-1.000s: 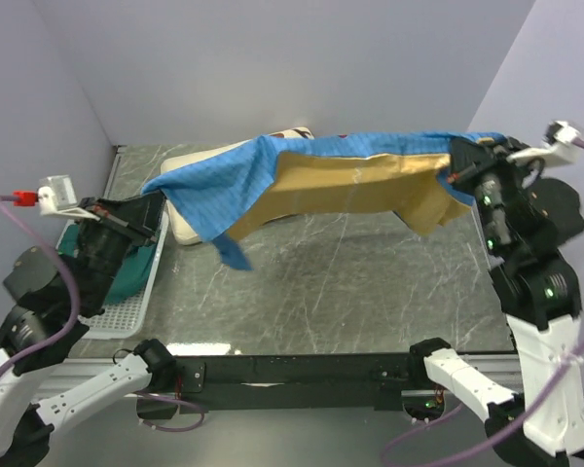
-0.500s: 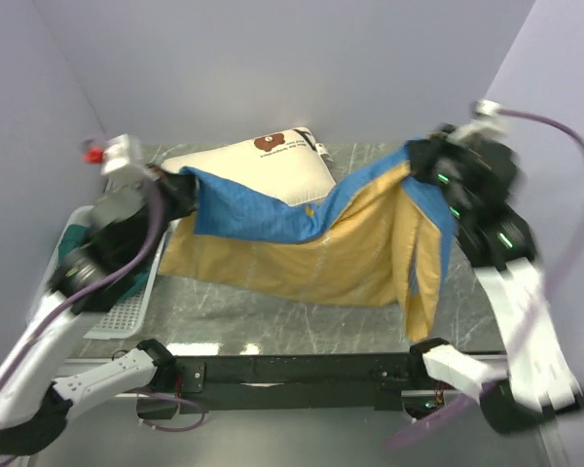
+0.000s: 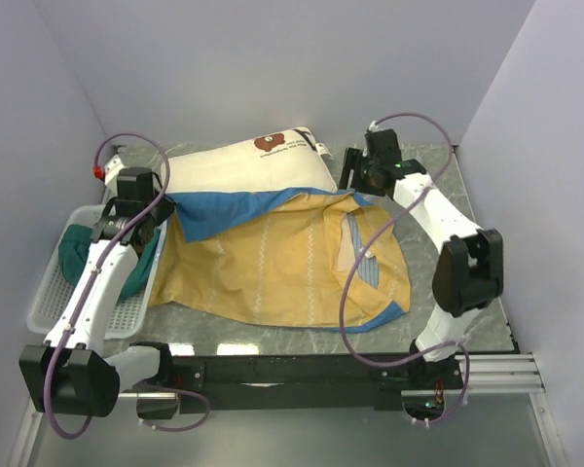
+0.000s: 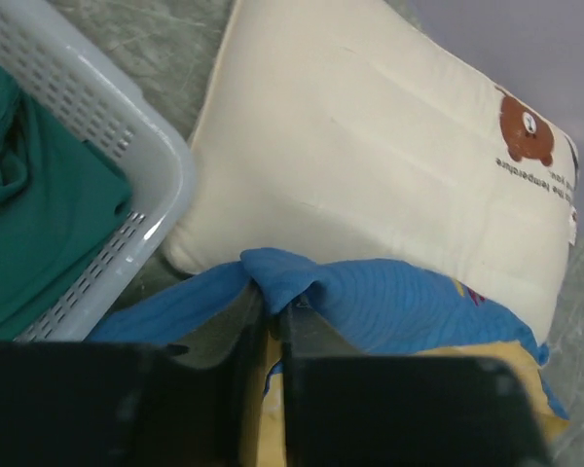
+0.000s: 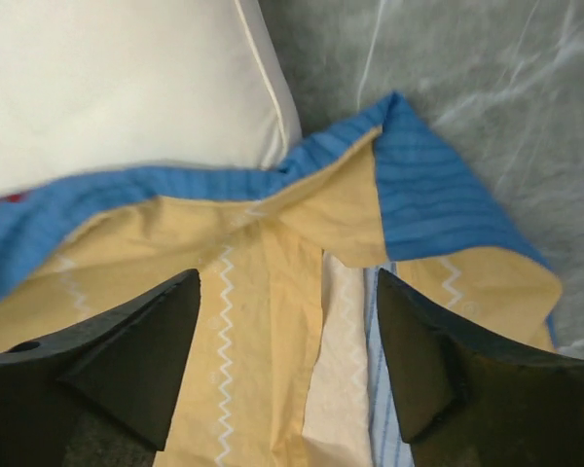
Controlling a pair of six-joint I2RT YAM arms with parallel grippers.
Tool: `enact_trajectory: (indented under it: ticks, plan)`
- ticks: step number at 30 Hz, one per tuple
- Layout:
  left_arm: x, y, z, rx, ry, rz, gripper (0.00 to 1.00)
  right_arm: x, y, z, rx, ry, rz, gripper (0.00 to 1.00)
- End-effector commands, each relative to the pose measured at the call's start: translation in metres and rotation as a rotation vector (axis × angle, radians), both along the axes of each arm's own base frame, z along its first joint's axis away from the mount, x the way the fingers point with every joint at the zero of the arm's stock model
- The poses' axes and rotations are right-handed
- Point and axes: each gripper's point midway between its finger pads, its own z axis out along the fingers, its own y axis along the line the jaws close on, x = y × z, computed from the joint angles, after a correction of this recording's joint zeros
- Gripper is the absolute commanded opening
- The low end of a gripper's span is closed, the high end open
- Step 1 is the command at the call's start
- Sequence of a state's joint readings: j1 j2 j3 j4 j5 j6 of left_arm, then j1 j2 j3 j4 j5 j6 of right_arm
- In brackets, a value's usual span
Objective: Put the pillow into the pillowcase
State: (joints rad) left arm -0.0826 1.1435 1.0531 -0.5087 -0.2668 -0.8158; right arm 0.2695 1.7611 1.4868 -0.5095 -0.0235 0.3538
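Blue-and-mustard cloth was down! The pillowcase (image 3: pixel 273 272), strung taut in the air between both arms a second earlier, had dropped onto the marbled surface (image 3: pixel 443 156). It lay mustard face up, its blue far hem lapping the near edge of the pillow (image 3: pixel 243 165). The pillow lay at the back of the surface, bear print up, and no part of it could be seen inside the case. By the look of it, the stuffing had not begun, and the drop read as a reset for a fresh grip on the opening.

On the right arm (image 3: pixel 433 209) the jaws had sprung wide apart and hung just above the case's far right corner, holding nothing. The left arm (image 3: pixel 97 282) was another story. Its jaws sat nearly together with a bunched fold of blue hem pinched at their tips, right beside the pillow's corner and the white basket (image 4: pixel 165 165) of teal cloth (image 4: pixel 39 195).
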Motion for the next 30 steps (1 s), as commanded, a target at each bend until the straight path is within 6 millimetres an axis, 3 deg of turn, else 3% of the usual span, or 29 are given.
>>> enact_trajectory:
  ticks: [1, 2, 3, 4, 5, 7, 9, 12, 13, 14, 15, 17, 18, 20, 21, 22, 23, 25, 27, 28, 29, 30]
  plan:
    - [0.011, -0.02, 0.03, -0.073, -0.131, -0.094, 0.25, -0.002, -0.024, 0.082, -0.001, -0.235, -0.082, 0.81]
    - [0.012, -0.024, 0.033, -0.069, -0.147, -0.127, 0.32, -0.004, -0.028, 0.084, 0.003, -0.248, -0.103, 0.81]
    - [0.01, -0.027, 0.035, -0.073, -0.155, -0.145, 0.48, -0.009, -0.036, 0.09, 0.011, -0.268, -0.123, 0.81]
    - [0.008, -0.028, 0.034, -0.067, -0.153, -0.148, 0.57, -0.016, -0.04, 0.076, 0.012, -0.244, -0.131, 0.81]
    - [0.005, -0.027, 0.038, -0.054, -0.16, -0.148, 0.7, -0.017, -0.04, 0.077, 0.031, -0.256, -0.133, 0.81]
    - [0.001, -0.021, 0.044, -0.03, -0.175, -0.119, 0.81, -0.025, -0.044, 0.072, 0.045, -0.253, -0.134, 0.81]
    - [-0.003, -0.021, 0.055, -0.023, -0.206, -0.13, 0.85, -0.027, -0.037, 0.073, 0.069, -0.26, -0.102, 0.82]
    - [-0.007, -0.035, 0.059, -0.038, -0.218, -0.19, 0.84, -0.021, -0.013, 0.082, 0.106, -0.272, -0.019, 0.84]
    - [-0.008, -0.049, 0.056, -0.047, -0.216, -0.229, 0.83, -0.013, -0.005, 0.1, 0.108, -0.31, -0.001, 0.85]
    - [-0.009, -0.057, 0.051, -0.057, -0.214, -0.242, 0.81, -0.012, 0.017, 0.104, 0.097, -0.328, 0.049, 0.86]
    - [-0.009, -0.067, 0.039, -0.058, -0.202, -0.262, 0.81, -0.004, 0.028, 0.096, 0.084, -0.318, 0.063, 0.88]
    - [-0.011, -0.094, 0.018, -0.065, -0.156, -0.302, 0.79, 0.015, 0.048, 0.11, 0.09, -0.366, 0.092, 0.88]
    - [-0.013, -0.103, 0.001, -0.072, -0.125, -0.323, 0.76, 0.028, 0.054, 0.093, 0.083, -0.344, 0.092, 0.88]
    - [-0.015, -0.135, -0.018, -0.101, -0.104, -0.392, 0.72, 0.053, 0.057, 0.099, 0.088, -0.411, 0.087, 0.9]
    - [-0.018, -0.143, -0.034, -0.1, -0.072, -0.406, 0.71, 0.065, 0.059, 0.079, 0.073, -0.388, 0.088, 0.92]
    - [-0.021, -0.158, -0.039, -0.107, -0.071, -0.443, 0.69, 0.075, 0.06, 0.081, 0.068, -0.407, 0.095, 0.92]
    - [-0.02, -0.165, -0.056, -0.109, -0.029, -0.451, 0.65, 0.086, 0.065, 0.065, 0.074, -0.395, 0.114, 0.93]
    - [-0.026, -0.177, -0.077, -0.113, 0.013, -0.478, 0.62, 0.101, 0.072, 0.064, 0.085, -0.415, 0.142, 0.96]
    - [-0.028, -0.186, -0.101, -0.12, 0.057, -0.494, 0.57, 0.116, 0.076, 0.036, 0.068, -0.393, 0.173, 1.0]
    - [-0.03, -0.19, -0.109, -0.12, 0.075, -0.504, 0.55, 0.125, 0.08, 0.041, 0.072, -0.41, 0.192, 1.0]
    - [-0.031, -0.192, -0.123, -0.116, 0.111, -0.499, 0.51, 0.132, 0.083, 0.015, 0.073, -0.367, 0.209, 1.0]
    - [-0.033, -0.192, -0.133, -0.111, 0.135, -0.5, 0.49, 0.139, 0.09, 0.022, 0.1, -0.382, 0.243, 1.0]
